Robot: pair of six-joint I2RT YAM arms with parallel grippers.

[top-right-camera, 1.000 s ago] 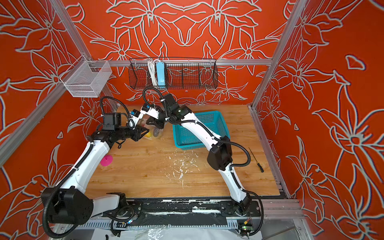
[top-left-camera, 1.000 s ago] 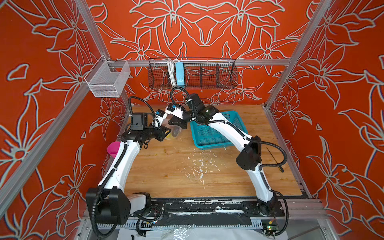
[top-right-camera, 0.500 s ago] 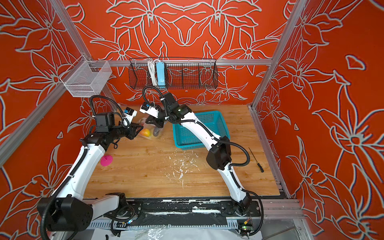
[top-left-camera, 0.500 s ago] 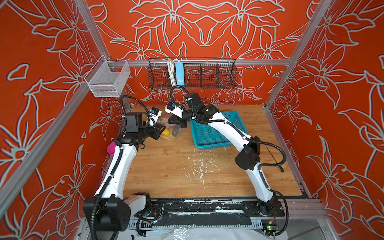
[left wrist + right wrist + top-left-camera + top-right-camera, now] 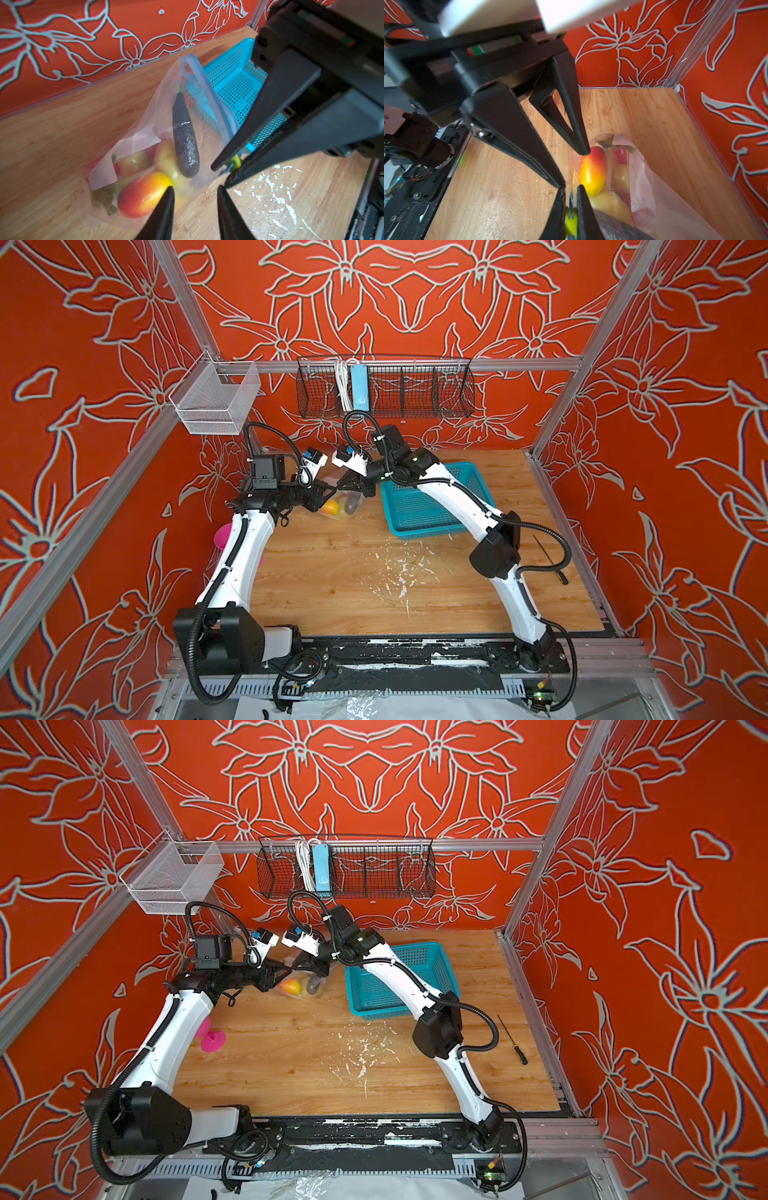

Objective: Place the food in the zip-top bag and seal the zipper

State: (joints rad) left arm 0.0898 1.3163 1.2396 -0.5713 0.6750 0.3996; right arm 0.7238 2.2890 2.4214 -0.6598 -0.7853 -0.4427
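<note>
Left wrist view: the zip-top bag (image 5: 153,116) sags with its bottom on the wooden surface (image 5: 52,135), near the teal basket (image 5: 234,83). The food is inside it: a red-yellow mango (image 5: 143,197), a dark elongated vegetable (image 5: 185,143) and pale lumps. The right tool (image 5: 220,175) pinches the zipper (image 5: 208,87) at its yellow end. The left tool (image 5: 195,187) is spread by the bag's lower corner, gripping nothing.
</note>
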